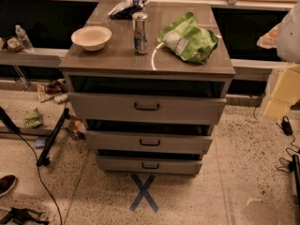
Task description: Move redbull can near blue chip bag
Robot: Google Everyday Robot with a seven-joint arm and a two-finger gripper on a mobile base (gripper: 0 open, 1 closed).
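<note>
The redbull can (140, 33) stands upright on the grey cabinet top (112, 60), near its middle. The blue chip bag (127, 7) lies wrinkled at the far edge of the top, just behind and slightly left of the can, a short gap away. My gripper is partly in view. Only a white and cream part of it shows at the right edge, apart from the cabinet.
A white bowl (91, 37) sits left of the can. A bright green bag (189, 37) lies right of it. The cabinet's three drawers (146, 108) stand partly pulled out. Cables, a stand and litter lie on the floor at left; a blue X (144, 193) marks the floor in front.
</note>
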